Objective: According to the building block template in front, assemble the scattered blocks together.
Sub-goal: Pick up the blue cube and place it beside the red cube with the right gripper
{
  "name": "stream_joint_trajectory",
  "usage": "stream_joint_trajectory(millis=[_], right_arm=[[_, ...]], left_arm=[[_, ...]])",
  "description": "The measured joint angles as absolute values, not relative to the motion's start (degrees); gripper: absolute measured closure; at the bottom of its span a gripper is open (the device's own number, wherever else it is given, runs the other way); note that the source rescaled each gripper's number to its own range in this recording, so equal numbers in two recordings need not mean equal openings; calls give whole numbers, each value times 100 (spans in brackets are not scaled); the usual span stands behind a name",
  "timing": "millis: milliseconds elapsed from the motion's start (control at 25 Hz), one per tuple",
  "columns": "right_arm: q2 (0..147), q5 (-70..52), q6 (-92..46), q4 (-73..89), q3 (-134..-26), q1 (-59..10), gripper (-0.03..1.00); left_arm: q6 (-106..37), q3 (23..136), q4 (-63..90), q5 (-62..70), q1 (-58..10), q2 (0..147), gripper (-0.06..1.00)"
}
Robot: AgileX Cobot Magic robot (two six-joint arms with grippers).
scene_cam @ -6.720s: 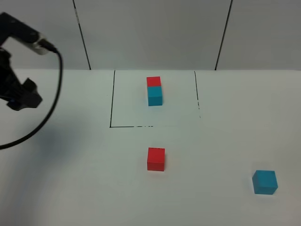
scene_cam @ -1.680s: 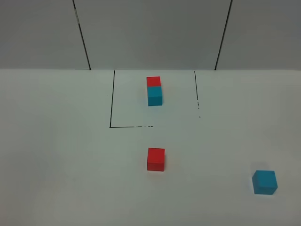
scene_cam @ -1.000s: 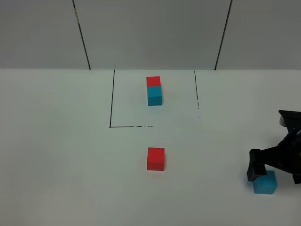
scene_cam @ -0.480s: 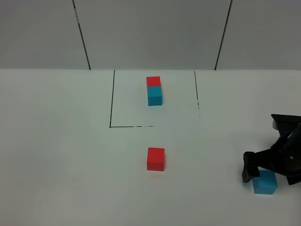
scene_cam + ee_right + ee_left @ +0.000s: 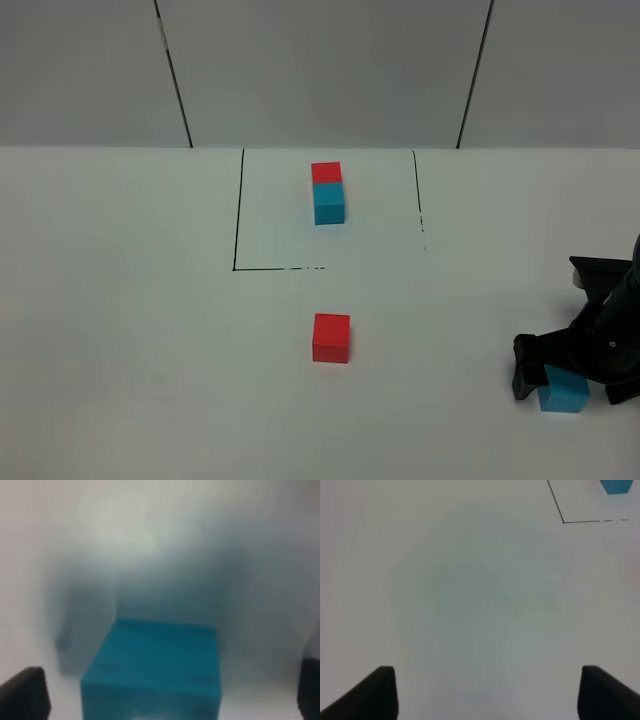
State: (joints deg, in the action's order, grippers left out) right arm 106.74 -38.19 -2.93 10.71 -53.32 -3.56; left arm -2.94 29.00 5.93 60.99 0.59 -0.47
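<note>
Cyan cube sits near the right edge of the white tabletop, well apart from the other blocks, and the right tool is down around it. From the high camera, one dark finger stands just beside the cube's left face. The other shows at the cube's right side, partly cut off by the picture's edge. The tool's body hides part of the cube's top.

The right wrist camera is blurred. It shows the same cube centred in the right tool, with pale tabletop visible between the cube and each fingertip. The jaws are spread wide and are not pressing on the cube, which casts a shadow on the surface beneath it.

Red cube lies alone near the middle of the tabletop, just in front of the framed area and well apart from the cyan one.

Behind it, the template rests inside thin black lines that frame it on the left, front and right. Its red block is at the back and its cyan block at the front, the two touching.

The left tool is seen only by its own wrist camera. Its two dark fingertips are far apart, with nothing between them, over bare tabletop. One corner of the black lines and a sliver of the template's cyan block show at the edge of that view
</note>
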Motion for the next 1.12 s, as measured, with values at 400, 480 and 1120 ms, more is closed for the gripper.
stream_joint_trajectory(millis=[400, 480, 1120], right_arm=[[10674, -4214, -340, 1071, -5360, -356, 97], [10674, -4418, -471, 1054, -5431, -356, 97], [11111, -6279, -4126, -327, -8124, -2094, 97]], left_arm=[[-294, 2900, 593, 6099, 59, -47, 32], [-294, 2900, 593, 6099, 59, -47, 32], [-294, 2900, 587, 6099, 59, -47, 32]])
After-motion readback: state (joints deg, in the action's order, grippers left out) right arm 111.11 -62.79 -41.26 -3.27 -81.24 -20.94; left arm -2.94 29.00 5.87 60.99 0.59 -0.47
